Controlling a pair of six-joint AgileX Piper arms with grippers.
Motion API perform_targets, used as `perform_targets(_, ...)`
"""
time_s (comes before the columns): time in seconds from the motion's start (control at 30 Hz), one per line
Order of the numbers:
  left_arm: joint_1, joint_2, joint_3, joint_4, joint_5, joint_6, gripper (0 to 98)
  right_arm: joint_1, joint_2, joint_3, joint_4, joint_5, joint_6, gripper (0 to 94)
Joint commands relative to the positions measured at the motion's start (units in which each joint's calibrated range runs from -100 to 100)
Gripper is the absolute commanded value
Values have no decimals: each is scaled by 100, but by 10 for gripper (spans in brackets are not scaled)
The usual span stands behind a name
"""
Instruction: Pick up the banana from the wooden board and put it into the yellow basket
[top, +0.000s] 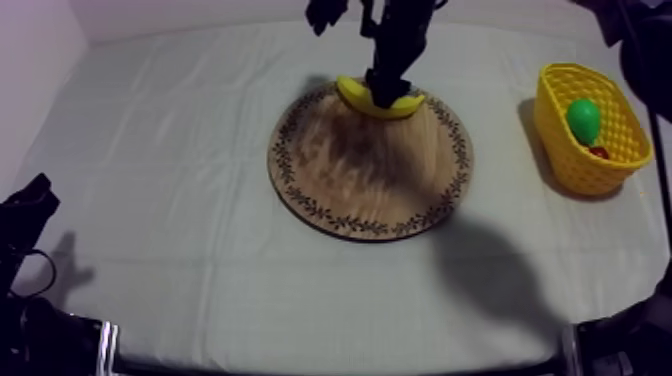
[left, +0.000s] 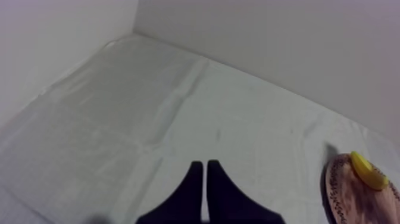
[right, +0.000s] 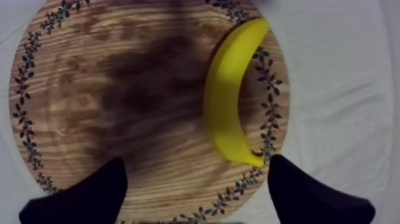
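Presently, the banana (top: 378, 100) is seen lying at the rim of the wooden board (top: 370, 170), beneath the right gripper (right: 196, 162), whose fingers are spread, empty. The left gripper (left: 205, 170) is held clenched on nothing.

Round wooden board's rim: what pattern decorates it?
The board's rim carries a dark leafy garland; clearest in the right wrist view.

left hand (left: 205, 169), fingers together, hangs over the cloth (left: 178, 107), well apart from the banana (left: 369, 173) on the board (left: 356, 201).
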Motion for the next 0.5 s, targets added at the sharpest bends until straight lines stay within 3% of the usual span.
perform_targets(0.0,-2,2,-2,0,-1,0,1,3,203,-35,32,-33,-11,809)
perform_targets(0.47,-2,2,-2,0,-1,0,1,-20,1199,-422,177,-440,-116,777)
